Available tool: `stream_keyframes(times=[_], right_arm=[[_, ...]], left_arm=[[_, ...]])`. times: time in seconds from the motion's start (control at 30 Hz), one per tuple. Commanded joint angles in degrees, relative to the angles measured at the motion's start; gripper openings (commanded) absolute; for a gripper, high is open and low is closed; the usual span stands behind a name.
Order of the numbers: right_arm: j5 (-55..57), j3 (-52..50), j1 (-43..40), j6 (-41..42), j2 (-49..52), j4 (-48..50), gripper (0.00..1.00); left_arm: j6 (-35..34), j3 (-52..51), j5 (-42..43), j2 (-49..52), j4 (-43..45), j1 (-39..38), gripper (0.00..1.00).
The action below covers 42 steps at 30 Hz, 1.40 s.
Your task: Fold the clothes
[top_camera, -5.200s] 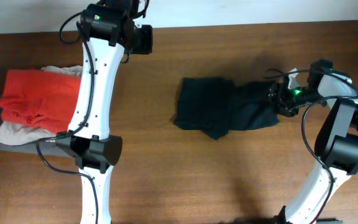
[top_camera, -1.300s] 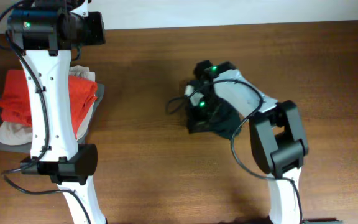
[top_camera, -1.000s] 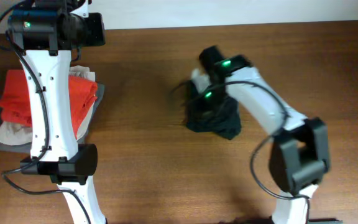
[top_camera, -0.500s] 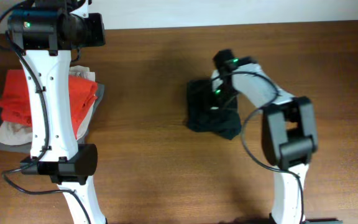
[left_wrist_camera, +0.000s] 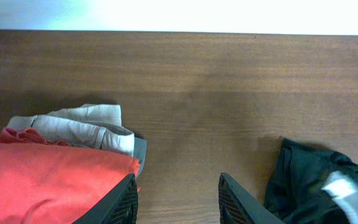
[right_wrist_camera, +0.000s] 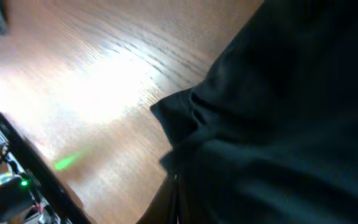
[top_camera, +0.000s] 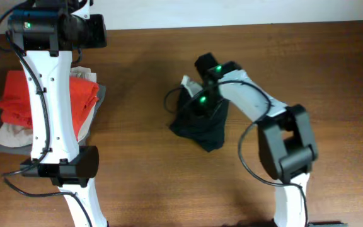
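The clothes are a black garment bunched into a dark heap at the middle of the table. My right gripper sits on top of the heap, shut on the clothes. In the right wrist view its fingers are pressed together, and the clothes fill the right side. My left gripper is open and holds nothing, high at the back left. From there the clothes lie low on the right.
A folded red garment lies on beige and grey folded pieces at the table's left edge, under my left arm. The red garment and beige piece are well below my left fingers. Bare wood separates the stack from the heap.
My right gripper has swung left and slightly forward, taking the black garment with it. The heap now sits further left and has a narrower shape. The left arm has moved left and up.
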Motion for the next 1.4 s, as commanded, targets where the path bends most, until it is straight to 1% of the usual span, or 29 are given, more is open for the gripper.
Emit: stream_keyframes(times=[0.0,0.07,0.1,0.17,0.2,0.23,0.27,0.3,0.33,0.4,0.53,0.57,0.67,0.7,0.73,0.8,0.83,0.87,0.9,0.93,0.97,1.07,1.2,1.23,1.27,1.3,1.37], right_arm=[[-1.0,0.2,-4.6,-1.3,-5.4,-0.8,0.04],[-1.0,0.2,-7.4,2.5,-6.0,-1.7,0.04],[-1.0,0.2,-10.2,6.7,-6.0,-3.0,0.08],[-0.7,0.1,-13.5,10.4,-5.7,-5.2,0.17],[-0.6,0.1,-14.6,11.3,-5.7,-5.9,0.25],[-0.5,0.1,-16.0,12.1,-5.7,-6.8,0.38],[-0.5,0.1,-17.5,12.2,-5.7,-7.5,0.51],[-0.4,0.1,-18.3,12.2,-5.7,-7.8,0.66],[1.0,0.1,-19.7,12.2,-5.6,-8.3,0.82],[2.1,0.1,-20.5,12.2,-5.4,-8.6,0.87],[2.5,0.0,-21.4,12.2,-5.2,-8.5,0.87],[2.5,0.0,-21.6,12.2,-5.2,-8.3,0.87],[2.4,0.0,-22.8,12.2,-5.2,-8.4,0.87],[2.3,0.0,-23.6,11.9,-5.2,-8.6,0.87],[1.9,0.0,-23.9,11.4,-5.2,-9.1,0.88],[0.2,0.0,-24.2,9.4,-5.2,-10.1,0.87],[-1.5,0.0,-24.2,7.6,-5.2,-10.7,0.83],[-3.7,0.0,-24.0,5.4,-5.2,-11.0,0.77],[-5.7,0.0,-23.7,3.3,-5.2,-11.1,0.63],[-9.7,0.0,-22.8,0.9,-5.2,-10.8,0.22],[-10.3,0.0,-22.4,0.9,-5.2,-10.4,0.04],[-10.7,0.0,-20.5,2.9,-5.2,-8.5,0.04],[-10.7,0.0,-18.3,4.2,-5.2,-6.7,0.04],[-10.4,0.0,-17.8,5.7,-5.2,-6.3,0.04],[-7.8,0.0,-17.4,11.2,-5.2,-5.6,0.04],[-6.6,0.0,-17.2,13.4,-5.2,-5.2,0.04],[-6.6,0.0,-17.0,14.1,-5.2,-4.4,0.04]], left_arm=[[1.0,0.2,-0.4,-0.8,-0.8,0.0,0.42],[0.9,0.2,-0.3,-0.8,-1.1,0.0,0.42],[0.9,-0.6,0.7,-0.8,-1.1,-0.1,0.42],[1.0,-1.8,2.9,-0.8,-1.6,-0.3,0.42],[1.3,-2.6,3.7,-0.8,-1.7,-0.3,0.42],[3.0,-3.9,4.9,-0.8,-1.9,-0.6,0.42],[5.2,-5.5,6.4,-0.8,-1.9,-0.8,0.46],[6.2,-6.8,7.4,-0.8,-1.9,-1.2,0.48],[7.5,-10.6,10.3,-0.8,-1.4,-1.9,0.49],[9.7,-15.2,14.0,-0.8,-0.2,-2.8,0.49],[14.1,-27.7,24.7,-0.8,6.0,-5.2,0.50],[14.1,-30.4,26.9,-0.8,7.6,-5.8,0.51],[14.0,-39.8,34.6,-0.8,14.3,-7.3,0.57],[13.9,-44.5,38.8,-0.8,18.3,-8.0,0.61],[13.2,-47.3,40.6,-0.8,20.7,-8.3,0.64],[10.4,-52.3,42.3,-0.8,25.0,-8.7,0.69],[8.7,-54.6,42.5,-0.8,26.9,-8.9,0.72],[7.1,-57.0,42.5,-0.8,28.9,-9.1,0.75],[6.2,-58.9,42.5,-0.8,30.5,-9.2,0.77],[4.5,-62.4,42.5,-0.8,33.6,-9.3,0.78],[4.0,-64.0,42.5,-0.8,35.3,-9.3,0.79],[1.5,-68.9,42.5,-0.8,41.3,-9.3,0.80],[-3.7,-74.6,42.5,-0.8,50.8,-9.4,0.87],[-5.3,-76.2,42.5,-0.7,53.7,-9.5,0.87],[-6.3,-77.5,42.5,-0.7,56.4,-9.8,0.91],[-7.1,-77.9,42.5,-0.7,57.5,-10.1,0.92],[-7.7,-78.6,42.4,-0.5,60.3,-11.1,0.92]])
